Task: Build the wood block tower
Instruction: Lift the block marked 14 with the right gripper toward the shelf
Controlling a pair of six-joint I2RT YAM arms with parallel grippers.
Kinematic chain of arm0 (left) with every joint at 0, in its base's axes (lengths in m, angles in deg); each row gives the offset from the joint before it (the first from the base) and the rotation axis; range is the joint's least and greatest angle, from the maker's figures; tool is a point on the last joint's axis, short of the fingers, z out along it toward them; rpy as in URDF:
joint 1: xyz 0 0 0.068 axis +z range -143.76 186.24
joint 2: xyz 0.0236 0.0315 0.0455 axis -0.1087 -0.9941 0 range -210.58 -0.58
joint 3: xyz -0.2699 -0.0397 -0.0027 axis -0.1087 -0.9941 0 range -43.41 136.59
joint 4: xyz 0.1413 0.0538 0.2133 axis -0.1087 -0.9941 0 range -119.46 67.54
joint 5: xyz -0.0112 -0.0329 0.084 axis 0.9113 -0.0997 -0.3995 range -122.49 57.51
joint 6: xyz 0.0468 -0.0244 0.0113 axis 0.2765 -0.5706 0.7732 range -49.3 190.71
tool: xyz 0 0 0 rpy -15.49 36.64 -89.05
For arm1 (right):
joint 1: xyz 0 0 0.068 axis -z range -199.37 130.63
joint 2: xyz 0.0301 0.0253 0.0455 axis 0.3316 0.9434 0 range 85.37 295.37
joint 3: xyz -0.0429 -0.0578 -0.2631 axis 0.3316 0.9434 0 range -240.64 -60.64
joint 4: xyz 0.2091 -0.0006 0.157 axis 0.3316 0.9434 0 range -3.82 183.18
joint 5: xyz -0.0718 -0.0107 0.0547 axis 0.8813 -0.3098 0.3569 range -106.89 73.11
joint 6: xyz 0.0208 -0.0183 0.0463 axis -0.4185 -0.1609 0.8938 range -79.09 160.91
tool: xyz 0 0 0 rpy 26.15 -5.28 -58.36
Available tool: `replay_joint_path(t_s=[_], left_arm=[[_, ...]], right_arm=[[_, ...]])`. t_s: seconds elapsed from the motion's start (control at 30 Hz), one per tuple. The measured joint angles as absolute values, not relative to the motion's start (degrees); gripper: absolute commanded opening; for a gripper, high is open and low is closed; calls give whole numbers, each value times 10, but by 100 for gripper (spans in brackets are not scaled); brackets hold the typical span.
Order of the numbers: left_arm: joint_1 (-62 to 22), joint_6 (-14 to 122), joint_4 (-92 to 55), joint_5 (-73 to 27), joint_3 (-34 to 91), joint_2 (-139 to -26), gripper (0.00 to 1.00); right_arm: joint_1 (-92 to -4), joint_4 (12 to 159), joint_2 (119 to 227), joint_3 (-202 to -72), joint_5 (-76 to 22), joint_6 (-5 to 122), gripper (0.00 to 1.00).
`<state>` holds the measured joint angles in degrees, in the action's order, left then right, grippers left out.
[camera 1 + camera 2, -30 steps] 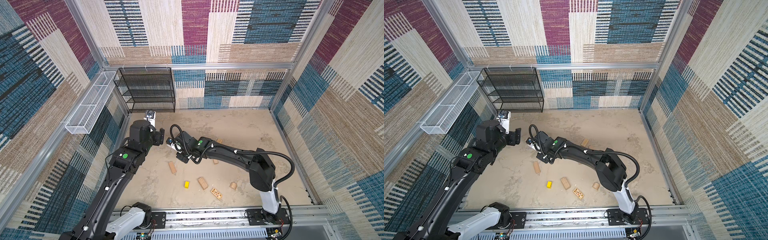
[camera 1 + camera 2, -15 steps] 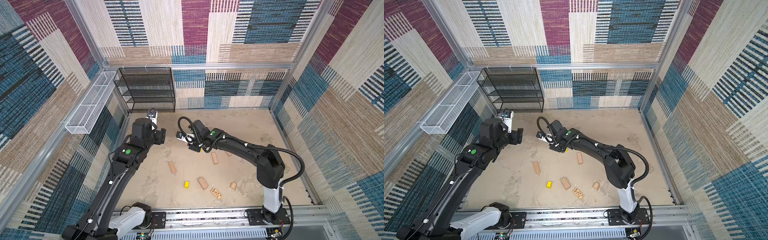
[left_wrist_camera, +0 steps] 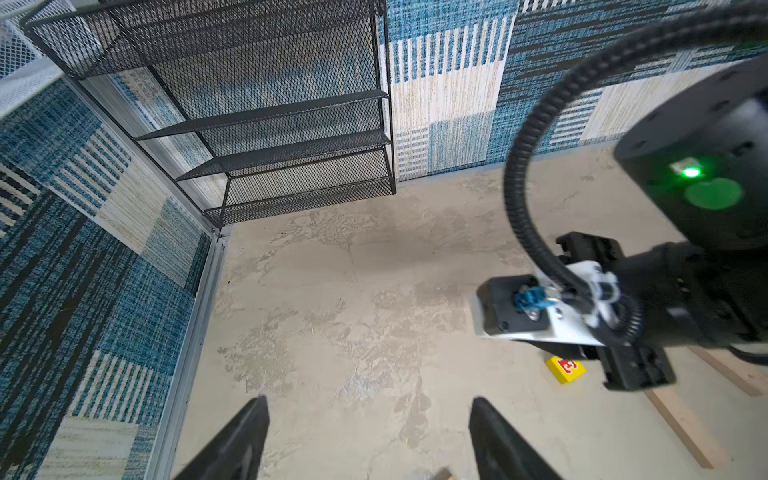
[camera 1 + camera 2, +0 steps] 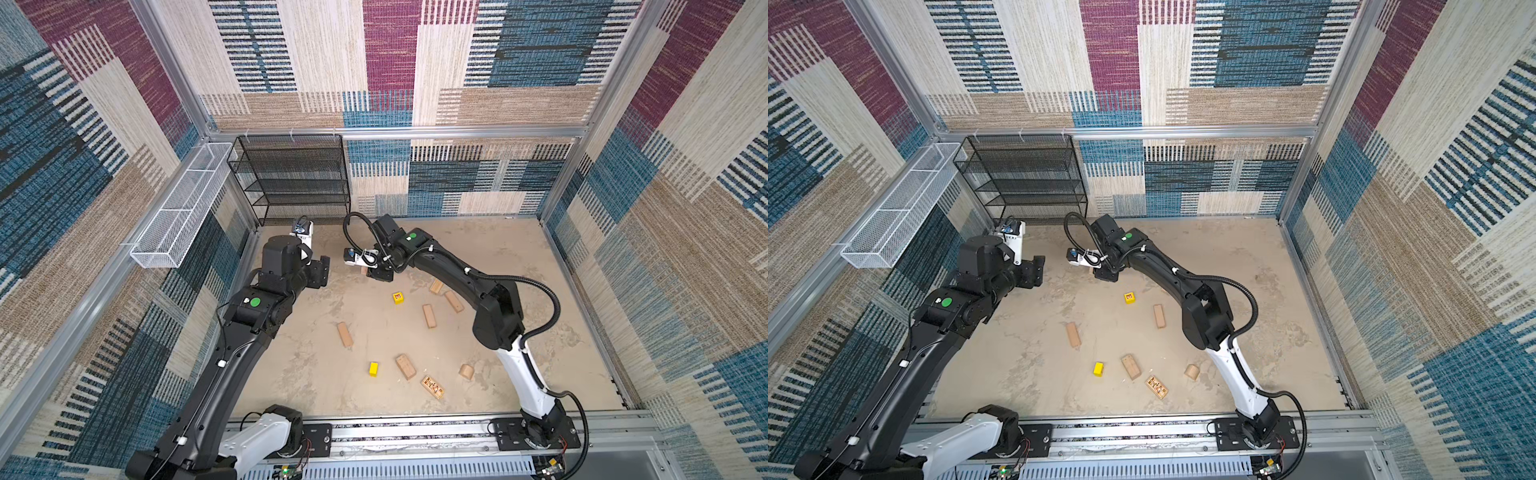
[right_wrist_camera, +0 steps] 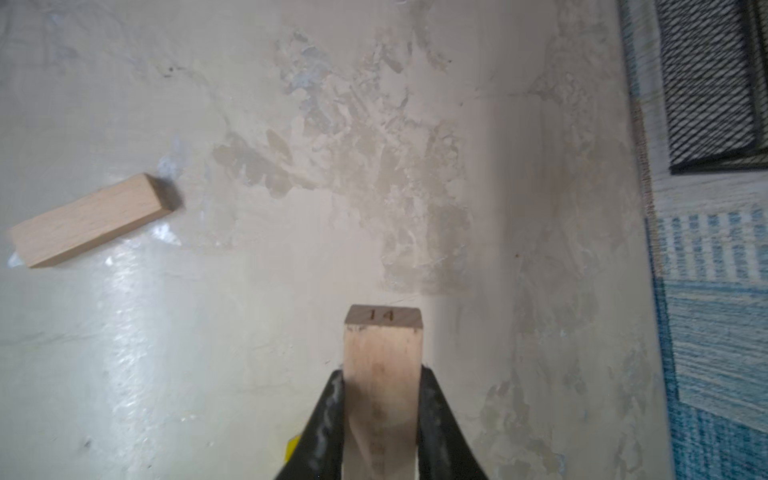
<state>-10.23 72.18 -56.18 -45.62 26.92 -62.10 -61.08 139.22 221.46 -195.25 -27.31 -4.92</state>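
Blocks (image 4: 405, 366) lie scattered singly on the table (image 4: 316, 374), a dark-patterned one (image 4: 432, 387) nearest and a red-lettered yellow cube (image 4: 398, 297) farther back. Beyond it, the right gripper (image 5: 380, 382) is clamped on a tan block (image 5: 382, 345). Beside it, the left gripper (image 3: 370, 401) hangs with its fingers wide apart.

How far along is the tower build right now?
Done: nothing stacked; the wood blocks lie scattered on the table, none atop another. In hand: the right jaws clamp a tan block marked 14; the left jaws stand open, empty. Left: the whole tower.
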Motion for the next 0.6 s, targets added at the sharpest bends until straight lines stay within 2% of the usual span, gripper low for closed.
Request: replay_joint_path(t_s=[0.17, 0.37, 0.6], left_arm=[[-93, 722, -562, -457, 269, -619, 80], [-93, 722, -562, -456, 269, -620, 80], [-93, 720, -562, -456, 269, -617, 80]], right_arm=[[-615, 1388, 2279, -2048, -272, 88, 0], [-650, 1353, 2294, -2038, -262, 330, 0], [-683, 1336, 2315, -2037, -177, 589, 0]])
